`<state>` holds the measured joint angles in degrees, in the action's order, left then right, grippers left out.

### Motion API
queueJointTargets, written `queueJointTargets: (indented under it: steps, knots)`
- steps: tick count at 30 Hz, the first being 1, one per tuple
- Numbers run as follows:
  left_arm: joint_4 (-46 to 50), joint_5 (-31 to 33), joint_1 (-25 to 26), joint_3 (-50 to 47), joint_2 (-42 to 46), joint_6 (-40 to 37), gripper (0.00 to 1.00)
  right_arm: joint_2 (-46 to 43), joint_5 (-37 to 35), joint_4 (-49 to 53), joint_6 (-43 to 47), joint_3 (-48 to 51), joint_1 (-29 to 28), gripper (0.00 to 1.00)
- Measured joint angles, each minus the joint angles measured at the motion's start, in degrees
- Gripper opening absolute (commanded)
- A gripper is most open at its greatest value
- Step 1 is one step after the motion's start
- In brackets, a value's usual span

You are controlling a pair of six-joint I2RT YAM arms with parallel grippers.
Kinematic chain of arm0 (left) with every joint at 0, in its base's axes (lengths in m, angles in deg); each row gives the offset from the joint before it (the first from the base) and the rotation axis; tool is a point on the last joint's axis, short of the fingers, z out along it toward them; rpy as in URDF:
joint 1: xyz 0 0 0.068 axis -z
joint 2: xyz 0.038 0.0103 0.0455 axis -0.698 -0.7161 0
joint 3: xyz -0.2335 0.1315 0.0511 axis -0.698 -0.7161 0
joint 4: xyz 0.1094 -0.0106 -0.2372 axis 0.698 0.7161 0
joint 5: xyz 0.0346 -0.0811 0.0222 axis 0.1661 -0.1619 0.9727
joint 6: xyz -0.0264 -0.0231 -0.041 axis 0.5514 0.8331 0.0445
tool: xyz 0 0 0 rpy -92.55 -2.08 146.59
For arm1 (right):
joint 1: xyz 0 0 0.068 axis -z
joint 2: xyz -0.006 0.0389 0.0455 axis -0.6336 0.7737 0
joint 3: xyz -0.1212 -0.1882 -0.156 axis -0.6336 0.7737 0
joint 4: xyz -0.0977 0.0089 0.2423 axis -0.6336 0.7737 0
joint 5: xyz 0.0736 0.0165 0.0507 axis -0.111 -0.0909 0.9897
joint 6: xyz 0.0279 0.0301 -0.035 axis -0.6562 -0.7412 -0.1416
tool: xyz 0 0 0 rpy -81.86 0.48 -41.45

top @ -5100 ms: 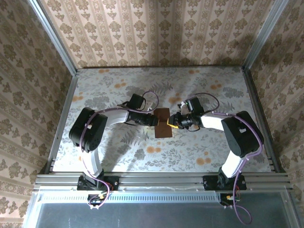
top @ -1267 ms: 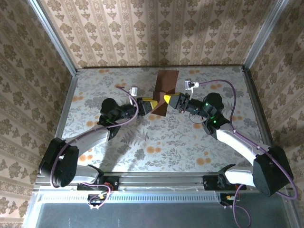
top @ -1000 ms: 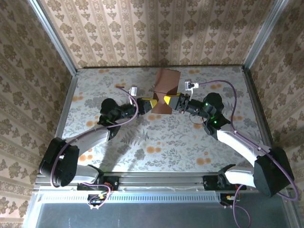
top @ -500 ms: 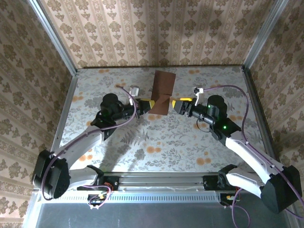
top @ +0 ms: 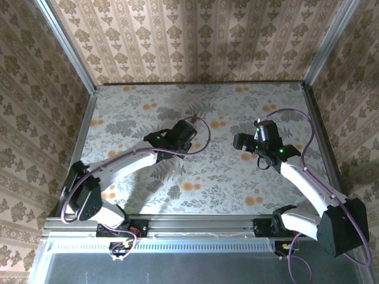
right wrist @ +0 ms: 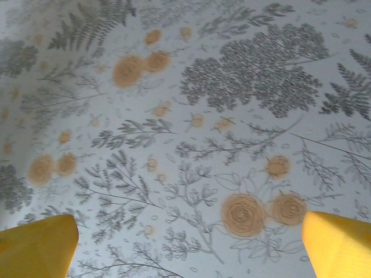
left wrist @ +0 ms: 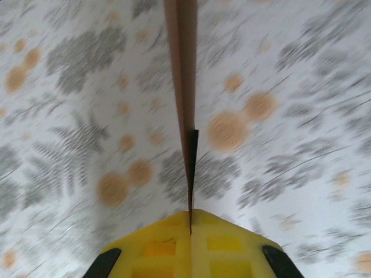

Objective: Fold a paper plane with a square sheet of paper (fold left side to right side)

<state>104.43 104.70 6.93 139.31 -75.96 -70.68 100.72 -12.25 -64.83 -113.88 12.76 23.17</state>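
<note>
In the left wrist view the square sheet of paper (left wrist: pixel 184 87), dark reddish-brown, shows edge-on as a thin strip. It runs from the top of the frame down into my left gripper (left wrist: pixel 191 217). The yellow jaws there are shut on its near edge, above the blurred floral table. From above, the left wrist (top: pixel 179 135) sits over mid-table and hides the sheet. My right gripper (right wrist: pixel 190 249) is open wide, its yellow fingertips (right wrist: pixel 40 243) far apart with bare tablecloth between them. Seen from above, the right wrist (top: pixel 260 139) hangs to the right, apart from the left one. The paper plane is the sheet in my left gripper.
The table (top: pixel 284 177) is covered with a grey fern print dotted with orange blotches. Patterned walls close off the back and both sides, with metal rails (top: pixel 201 223) along the near edge.
My right gripper let go of the sheet, opened wide and drew back to the right. The left arm swung round with the sheet, which no longer stands up in the top view.
</note>
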Motion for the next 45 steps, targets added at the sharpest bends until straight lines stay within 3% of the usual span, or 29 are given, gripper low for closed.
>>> queueJointTargets:
  steps: [4, 8, 16, 31, 39, 45]
  knots:
    - [6.1, 9.2, 0.7, 1.5, -5.2, 1.3, 0.0, 0.0, -1.1, 0.7, 0.0, 0.3, 0.6, 1.0]
    - [10.1, 14.4, 0.9, 2.3, -10.6, 5.8, 0.0, 0.0, -1.2, 0.7, 0.0, 0.9, 0.9, 1.0]
    - [11.6, 14.9, 3.2, 3.6, -17.8, 12.2, 0.0, 0.0, -1.2, 0.7, -0.2, 1.8, 1.4, 1.0]
    - [0.5, -7.3, 2.1, 4.1, -18.0, 16.4, 0.01, 0.0, -1.0, 0.4, -0.7, 3.3, 1.7, 1.0]
    - [-9.0, -22.7, -3.4, 0.0, -17.9, 22.1, 0.2, 0.5, 0.7, 0.2, -1.3, 3.4, 2.1, 1.0]
    - [-14.6, -31.5, -4.8, -1.2, -17.9, 24.9, 0.4, 2.4, 2.4, 0.2, -1.3, 3.4, 2.1, 1.0]
